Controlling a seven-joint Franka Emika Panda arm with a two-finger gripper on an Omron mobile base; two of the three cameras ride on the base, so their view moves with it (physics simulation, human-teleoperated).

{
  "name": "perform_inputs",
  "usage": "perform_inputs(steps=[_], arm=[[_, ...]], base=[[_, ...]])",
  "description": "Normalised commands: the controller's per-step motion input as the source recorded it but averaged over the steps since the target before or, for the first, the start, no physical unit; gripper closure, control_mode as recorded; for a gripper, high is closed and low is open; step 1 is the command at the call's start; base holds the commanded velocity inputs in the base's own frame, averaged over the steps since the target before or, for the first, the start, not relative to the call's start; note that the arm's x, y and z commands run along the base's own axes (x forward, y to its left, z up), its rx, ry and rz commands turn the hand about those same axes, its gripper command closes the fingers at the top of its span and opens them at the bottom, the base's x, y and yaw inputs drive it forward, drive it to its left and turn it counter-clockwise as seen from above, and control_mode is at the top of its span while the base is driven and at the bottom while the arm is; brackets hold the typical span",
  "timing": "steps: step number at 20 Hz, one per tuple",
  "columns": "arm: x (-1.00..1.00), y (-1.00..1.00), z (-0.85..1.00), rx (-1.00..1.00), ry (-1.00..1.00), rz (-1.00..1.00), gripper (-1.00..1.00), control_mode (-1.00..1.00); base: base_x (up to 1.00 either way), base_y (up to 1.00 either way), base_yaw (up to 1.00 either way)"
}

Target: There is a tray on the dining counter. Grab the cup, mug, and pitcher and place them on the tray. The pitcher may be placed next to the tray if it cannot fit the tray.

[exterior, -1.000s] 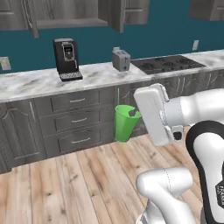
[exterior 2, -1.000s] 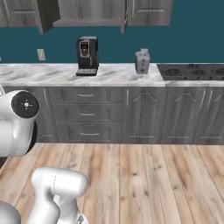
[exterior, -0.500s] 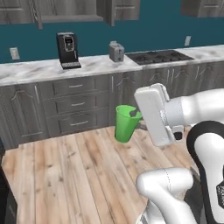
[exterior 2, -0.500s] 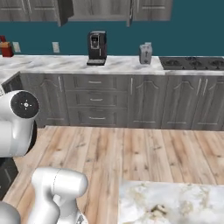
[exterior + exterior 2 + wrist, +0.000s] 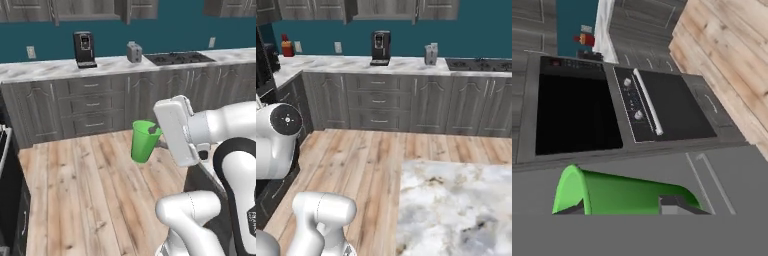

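The bright green tapered cup (image 5: pixel 144 141) is pinched at its rim by the end effector (image 5: pixel 156 131); it could be dropped short of the white-grey marble dining counter (image 5: pixel 456 200) if jolted.

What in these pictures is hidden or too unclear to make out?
- Claw: in the left base view the cup hides one of its tips.
- Cup: its lower part is cut off at the bottom of the hand view.
- Dining counter: right base view's edges cut it off.
- Red thing on the far worktop: too small to identify.
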Motion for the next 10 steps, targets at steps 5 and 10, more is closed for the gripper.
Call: perform_inputs(steps=[5,10], arm=[[0.00,0.00,0.00,0.00,0.00,0.00,1.00,1.00],[0.00,0.00,0.00,0.00,0.00,0.00,1.00,1.00]], base=[[-1.00,0.02,0.11],[-1.00,-0.27,0.06]])
